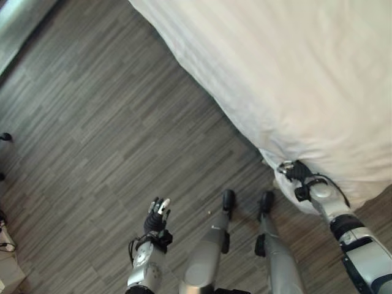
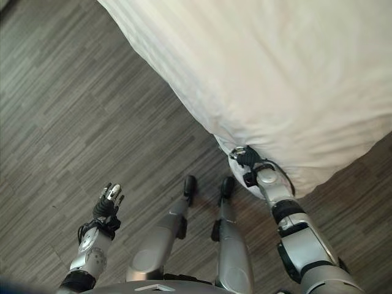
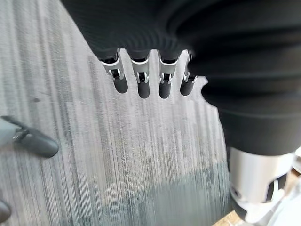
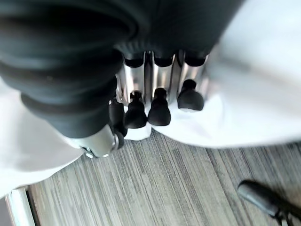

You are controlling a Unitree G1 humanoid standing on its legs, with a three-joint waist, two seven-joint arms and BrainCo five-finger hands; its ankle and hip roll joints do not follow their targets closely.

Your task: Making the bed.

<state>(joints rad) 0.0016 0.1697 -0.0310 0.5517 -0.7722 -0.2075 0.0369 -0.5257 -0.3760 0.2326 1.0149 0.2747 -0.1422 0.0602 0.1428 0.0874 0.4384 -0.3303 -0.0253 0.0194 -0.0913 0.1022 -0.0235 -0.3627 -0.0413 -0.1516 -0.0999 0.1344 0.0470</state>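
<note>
Right hand (image 4: 146,101) nearest, fingers curled and pinching lower corner of white bedding (image 1: 294,73), thumb pressed to fingertips with cloth between. Bedding spread from 12 to 3 o'clock, corner hanging at 4 o'clock over grey wood floor (image 1: 92,122). Left hand (image 1: 157,215) at 7 o'clock, fingers straight and slightly apart, clear of everything, above floor.

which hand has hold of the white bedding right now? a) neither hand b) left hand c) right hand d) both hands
c: the right hand has its fingers curled round a fold of the white bedding at the bed's corner, while the left hand hangs over the wood floor with straight fingers, holding nothing.
</note>
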